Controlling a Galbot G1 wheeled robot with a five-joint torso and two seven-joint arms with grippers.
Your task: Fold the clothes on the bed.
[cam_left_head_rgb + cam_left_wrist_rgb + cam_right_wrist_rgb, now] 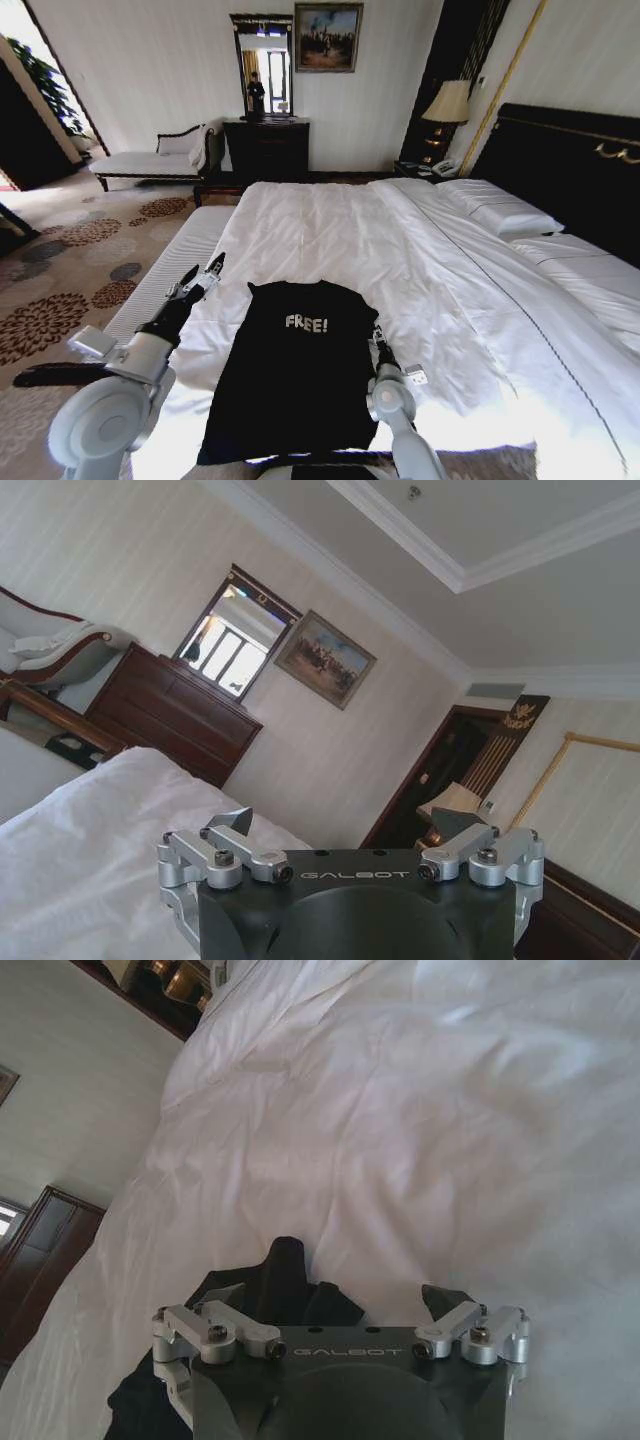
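Note:
The clothes are one black T-shirt [295, 375] with white "FREE!" lettering, lying flat on the white duvet near the foot of the bed [400, 250]. My right gripper [378, 336] sits low at the shirt's right edge. In the right wrist view, the right gripper [335, 1298] is open, with a raised fold of the black T-shirt [285, 1275] between its spread fingers. My left gripper [204, 272] hovers left of the shirt over the bed's left side. It is open and apart from the cloth, and the left gripper [345, 822] points across the duvet toward the far wall.
White pillows [500, 210] lie against the dark headboard [570, 170] at the right. A dark dresser [265, 148] with a mirror and a white chaise bench [150, 160] stand by the far wall. A lamp [450, 103] is beside the headboard, and patterned carpet [70, 260] lies left of the bed.

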